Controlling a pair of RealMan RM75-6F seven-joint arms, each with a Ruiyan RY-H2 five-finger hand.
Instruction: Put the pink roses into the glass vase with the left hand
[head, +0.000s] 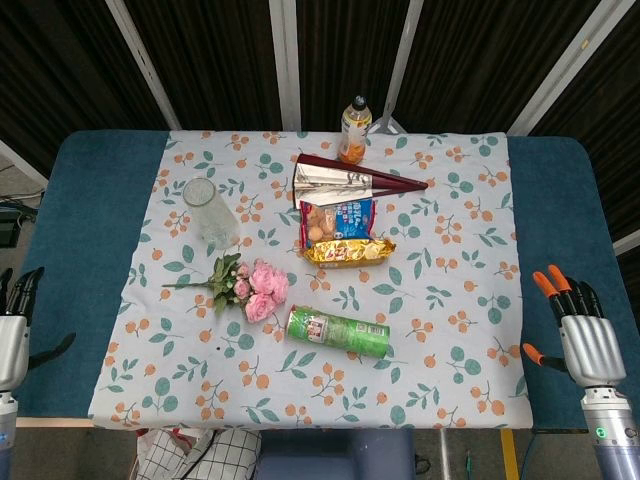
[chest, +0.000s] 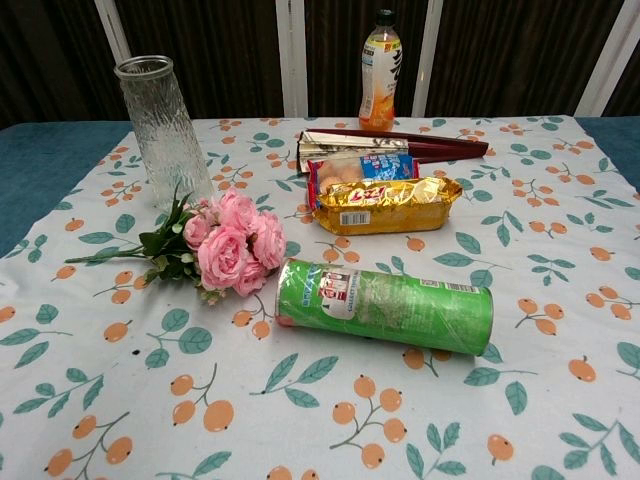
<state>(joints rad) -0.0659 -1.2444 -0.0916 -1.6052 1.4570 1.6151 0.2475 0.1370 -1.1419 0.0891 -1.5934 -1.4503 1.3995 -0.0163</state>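
Observation:
A bunch of pink roses (head: 258, 287) with green leaves lies on the floral tablecloth, left of the middle; the chest view shows the roses (chest: 232, 248) with their stems pointing left. Just behind them the empty glass vase (head: 209, 212) stands upright, tall and ribbed in the chest view (chest: 161, 128). My left hand (head: 14, 325) hangs at the table's front left edge, fingers apart and holding nothing, far from the roses. At the front right edge my right hand (head: 578, 325) is likewise open and empty. Neither hand appears in the chest view.
A green chip can (head: 338, 332) lies on its side just right of the roses. Behind it are a yellow snack pack (head: 349, 250), a blue snack bag (head: 337, 217), a folded fan (head: 350, 180) and an orange drink bottle (head: 354, 129).

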